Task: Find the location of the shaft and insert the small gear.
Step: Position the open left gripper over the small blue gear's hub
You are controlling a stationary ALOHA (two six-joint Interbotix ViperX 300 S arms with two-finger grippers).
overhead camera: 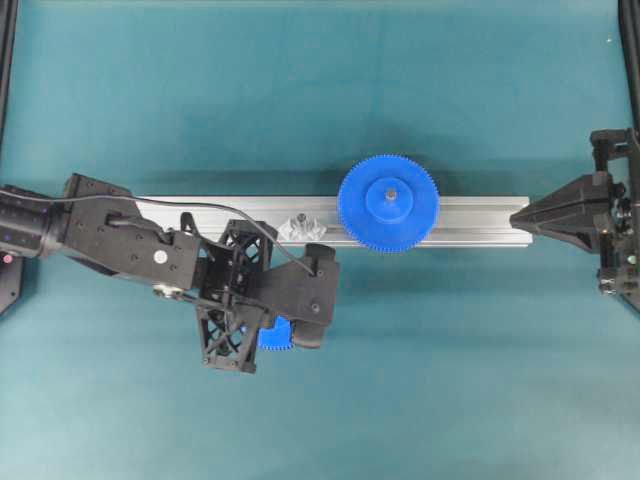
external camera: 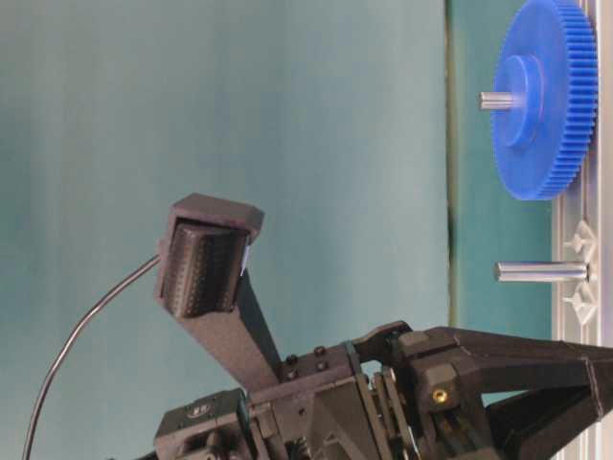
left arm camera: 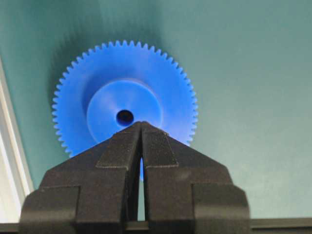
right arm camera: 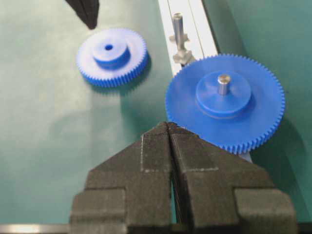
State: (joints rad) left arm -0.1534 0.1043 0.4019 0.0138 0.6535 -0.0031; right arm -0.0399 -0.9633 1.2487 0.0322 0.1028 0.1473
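The small gear [right arm camera: 112,56] lies flat on the green table, near side of the rail, hub and dark centre hole up; it also shows as the small gear [left arm camera: 124,102]. My left gripper [left arm camera: 141,125] hovers over it, shut and holding nothing; its dark fingertips [right arm camera: 87,12] stay apart from the gear. Overhead, only a sliver of the small gear [overhead camera: 275,336] peeks from under the left arm. The shaft [overhead camera: 297,228] stands bare on the rail; it also appears as the shaft [right arm camera: 177,24]. My right gripper [overhead camera: 513,215] rests shut and empty at the rail's right end.
The long aluminium rail [overhead camera: 470,222] crosses the table's middle. A larger blue gear [overhead camera: 388,203] sits on its own pin on the rail, just right of the shaft and close in front of the right gripper [right arm camera: 168,125]. Black frame posts stand at both side edges.
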